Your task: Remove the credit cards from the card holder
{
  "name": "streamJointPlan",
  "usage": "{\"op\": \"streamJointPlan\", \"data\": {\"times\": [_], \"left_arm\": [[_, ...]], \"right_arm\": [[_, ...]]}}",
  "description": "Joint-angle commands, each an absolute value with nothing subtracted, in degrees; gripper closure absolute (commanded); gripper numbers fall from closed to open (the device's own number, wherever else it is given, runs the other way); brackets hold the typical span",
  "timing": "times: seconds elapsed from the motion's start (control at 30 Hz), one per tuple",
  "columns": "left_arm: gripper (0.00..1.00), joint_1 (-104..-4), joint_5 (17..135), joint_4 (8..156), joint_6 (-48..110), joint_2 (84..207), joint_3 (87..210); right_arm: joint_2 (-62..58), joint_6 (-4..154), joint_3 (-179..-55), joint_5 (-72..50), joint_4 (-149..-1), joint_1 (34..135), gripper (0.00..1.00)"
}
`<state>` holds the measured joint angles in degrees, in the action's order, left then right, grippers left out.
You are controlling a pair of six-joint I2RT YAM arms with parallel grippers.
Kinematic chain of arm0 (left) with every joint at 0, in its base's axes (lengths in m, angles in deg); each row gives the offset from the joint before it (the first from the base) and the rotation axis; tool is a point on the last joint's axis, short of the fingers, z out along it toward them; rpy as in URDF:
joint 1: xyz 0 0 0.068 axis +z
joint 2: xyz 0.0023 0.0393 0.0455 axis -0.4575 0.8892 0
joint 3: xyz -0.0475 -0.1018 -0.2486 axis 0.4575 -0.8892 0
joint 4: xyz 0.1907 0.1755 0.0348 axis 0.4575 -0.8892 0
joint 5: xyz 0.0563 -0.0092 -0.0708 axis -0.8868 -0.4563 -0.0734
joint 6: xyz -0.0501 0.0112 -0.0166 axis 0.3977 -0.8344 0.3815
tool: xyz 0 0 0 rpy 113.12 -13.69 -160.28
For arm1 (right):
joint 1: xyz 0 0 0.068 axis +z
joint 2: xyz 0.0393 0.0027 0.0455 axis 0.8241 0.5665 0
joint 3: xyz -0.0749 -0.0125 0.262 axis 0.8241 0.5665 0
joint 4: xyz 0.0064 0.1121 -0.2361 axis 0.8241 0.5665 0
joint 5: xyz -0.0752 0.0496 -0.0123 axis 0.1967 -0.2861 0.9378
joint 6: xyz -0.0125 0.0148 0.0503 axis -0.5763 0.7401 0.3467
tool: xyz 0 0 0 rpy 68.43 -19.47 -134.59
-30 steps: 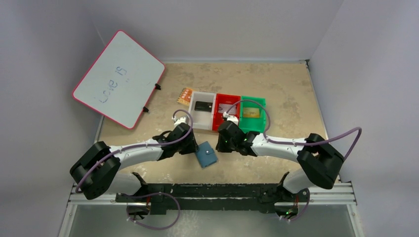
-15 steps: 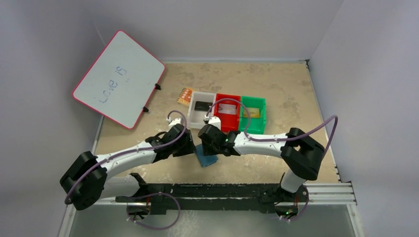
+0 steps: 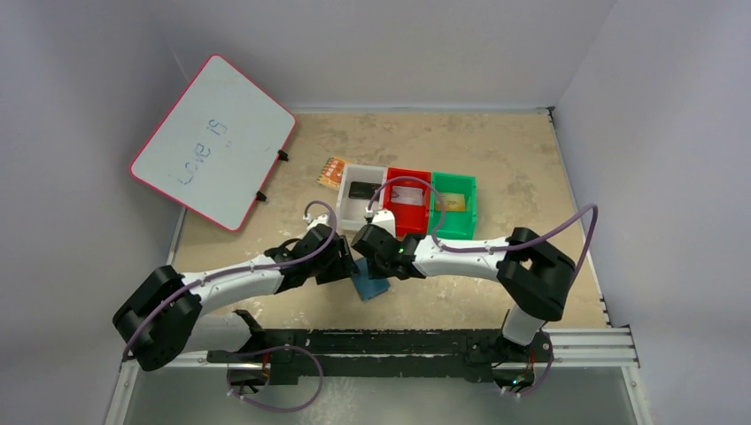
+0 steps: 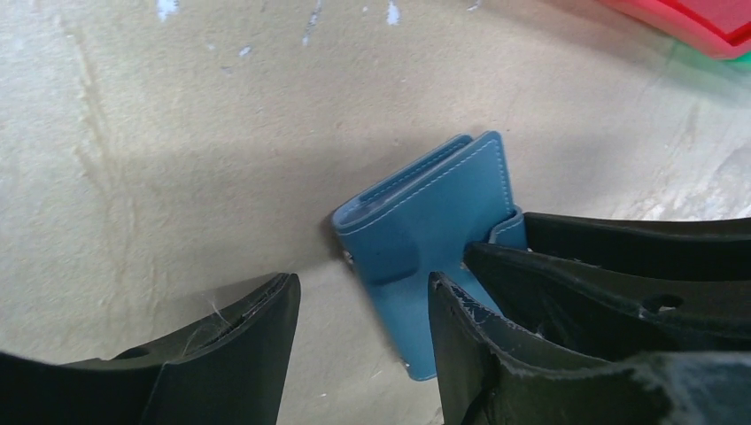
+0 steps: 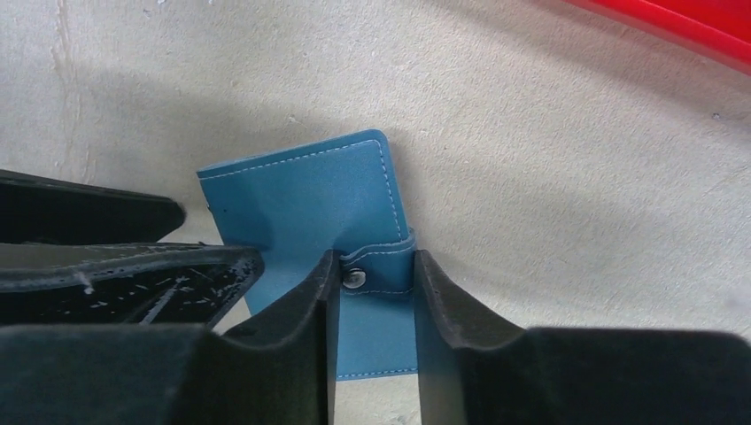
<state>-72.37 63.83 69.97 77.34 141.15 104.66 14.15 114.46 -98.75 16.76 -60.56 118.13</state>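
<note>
Both arms reach inward and meet over the card holder (image 3: 372, 288), a small blue wallet lying flat on the tan table (image 3: 514, 168) near its front edge. The left gripper (image 3: 352, 270) sits at its left side and the right gripper (image 3: 375, 268) covers its upper edge; from above, how their jaws stand cannot be made out. Behind them three bins stand in a touching row – white (image 3: 347, 211), red (image 3: 393, 215), green (image 3: 469, 217) – each with one card inside: a black card (image 3: 360, 189), a silver-grey card (image 3: 407, 198) and a gold card (image 3: 450, 203). An orange patterned square (image 3: 331, 172) lies against the white bin's far left corner. A red-rimmed whiteboard (image 3: 212, 142) reading "Love is" leans at the far left.
</note>
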Motion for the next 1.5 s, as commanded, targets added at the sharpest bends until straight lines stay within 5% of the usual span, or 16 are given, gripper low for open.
{"op": "streamJointPlan", "data": {"times": [0.0,0.43,0.8,1.33,1.47], "left_arm": [[0.45,-72.43,65.47,72.46,77.41,143.92,104.15],[0.54,-73.46,57.97,67.20,74.76,148.94,102.96],[0.54,-73.54,57.76,66.08,73.41,147.81,104.59],[0.52,-73.54,59.49,65.12,72.84,143.61,107.57],[0.51,-73.55,59.52,64.52,72.41,143.58,108.52]], "right_arm": [[14.89,116.63,-97.57,16.03,-59.23,118.36,0.76],[4.48,120.82,-83.39,0.85,-77.13,108.93,0.87],[0.13,121.37,-81.55,1.53,-73.84,105.80,0.56],[-3.72,121.91,-84.54,11.18,-60.87,105.84,0.45],[-2.84,121.98,-84.59,11.05,-60.88,105.81,0.58]]}}
